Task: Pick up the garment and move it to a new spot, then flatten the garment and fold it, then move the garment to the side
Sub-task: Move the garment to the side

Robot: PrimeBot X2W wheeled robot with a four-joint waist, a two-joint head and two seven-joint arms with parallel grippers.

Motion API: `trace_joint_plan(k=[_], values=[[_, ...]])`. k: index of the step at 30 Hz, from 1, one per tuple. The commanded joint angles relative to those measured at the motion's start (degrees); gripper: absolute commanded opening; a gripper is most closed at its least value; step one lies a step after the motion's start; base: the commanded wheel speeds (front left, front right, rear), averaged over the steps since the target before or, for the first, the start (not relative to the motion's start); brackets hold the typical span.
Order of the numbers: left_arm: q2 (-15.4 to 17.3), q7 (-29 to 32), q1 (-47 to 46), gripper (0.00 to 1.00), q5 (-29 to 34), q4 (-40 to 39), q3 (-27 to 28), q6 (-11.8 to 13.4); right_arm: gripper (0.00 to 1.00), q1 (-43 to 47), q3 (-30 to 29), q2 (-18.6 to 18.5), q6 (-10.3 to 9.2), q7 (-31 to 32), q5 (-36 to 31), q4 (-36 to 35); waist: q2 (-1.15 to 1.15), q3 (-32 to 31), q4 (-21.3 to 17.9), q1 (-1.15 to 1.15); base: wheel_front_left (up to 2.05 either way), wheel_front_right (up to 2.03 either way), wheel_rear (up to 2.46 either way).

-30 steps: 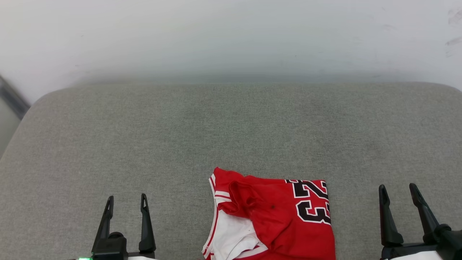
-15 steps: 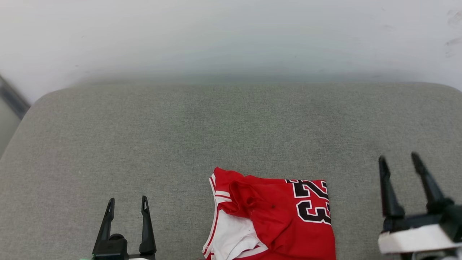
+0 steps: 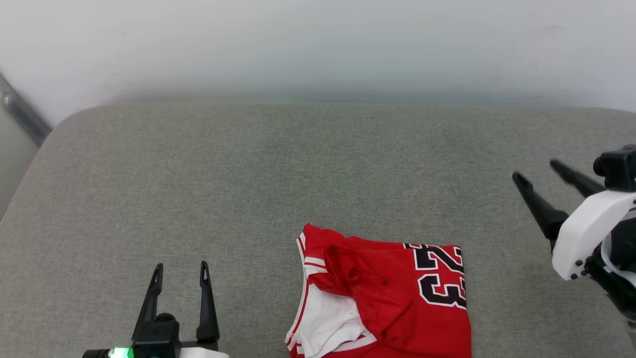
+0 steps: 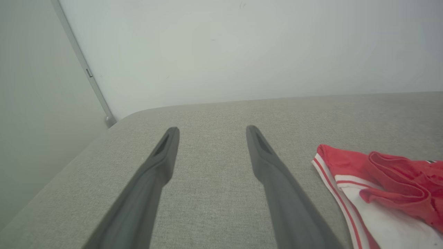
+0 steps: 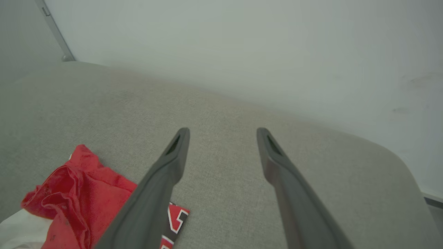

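The red garment (image 3: 397, 298) lies bunched and partly folded at the near middle of the grey cushion, white sleeve to its left, black number at its right edge. It also shows in the left wrist view as the garment (image 4: 380, 183) and in the right wrist view as the garment (image 5: 79, 200). My left gripper (image 3: 180, 270) is held open well above the cushion at the near left, well left of the cloth, nothing between its fingers. My right gripper (image 3: 536, 169) is open and raised at the right, tilted left, apart from the cloth.
The grey fabric cushion (image 3: 248, 174) spans the view, its rounded far edge meeting a pale wall (image 3: 318, 44). A metal strip (image 3: 22, 117) runs down the wall at the far left. Bare cushion lies left of, right of and beyond the garment.
My right gripper has risen and swung up, tilting left, staying open. The head view has shifted slightly. The left gripper and garment have stayed where they were.
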Motion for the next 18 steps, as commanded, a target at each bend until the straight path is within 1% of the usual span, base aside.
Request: trace_joint_plan(k=[1, 2, 4, 7, 8, 11, 14, 18], values=[[-0.24, -0.13, -0.75, 1.0, 0.06, 0.01, -0.09, -0.1, 1.0, -0.67, 0.25, -0.78, -0.04, 2.11, 1.77, 0.42, 0.0, 0.32, 0.19, 0.0, 0.0, 0.0, 0.0], [-0.28, -0.13, -0.95, 1.0, 0.03, 0.05, -0.17, -0.16, 1.0, -0.79, 0.86, -1.88, -0.04, 6.79, 5.06, 0.97, 0.0, 0.59, 0.33, 0.0, 0.0, 0.0, 0.0], [-0.36, -0.13, -1.38, 1.0, -0.01, 0.18, -0.24, -0.23, 1.0, -0.63, 1.41, -3.85, -0.04, 14.16, 10.62, 2.08, 0.0, 1.13, 0.59, 0.0, 0.0, 0.0, 0.0], [-0.54, -0.13, -1.97, 1.0, -0.06, 0.23, -0.52, -0.36, 1.0, 1.55, 2.02, -5.48, -0.03, 23.96, 17.98, 4.29, 0.0, 2.19, 1.22, 0.0, 0.0, 0.0, 0.0], [-0.58, -0.13, -2.3, 1.0, -0.07, 0.21, -0.62, -0.41, 1.0, 1.95, 1.81, -5.71, -0.03, 26.39, 20.13, 4.76, 0.0, 2.58, 1.44, 0.0, 0.0, 0.0, 0.0], [-0.68, -0.14, -3.18, 1.0, -0.1, 0.06, -0.84, -0.71, 1.0, 3.05, 0.81, -5.16, -0.03, 30.19, 24.36, 6.04, 0.0, 3.98, 2.26, 0.0, 0.0, 0.0, 0.0], [-0.72, -0.13, -3.94, 1.0, -0.15, -0.2, -0.68, -0.69, 1.0, 4.1, 0.68, -3.07, -0.03, 32.63, 27.51, 7.8, 0.0, 5.44, 2.69, 0.0, 0.0, 0.0, 0.0], [-0.81, -0.13, -4.93, 1.0, -0.07, -0.3, -0.73, -0.82, 1.0, 3.7, 1.07, -0.31, -0.03, 34.0, 29.99, 9.77, 0.0, 7.42, 3.27, 0.0, 0.0, 0.0, 0.0]])
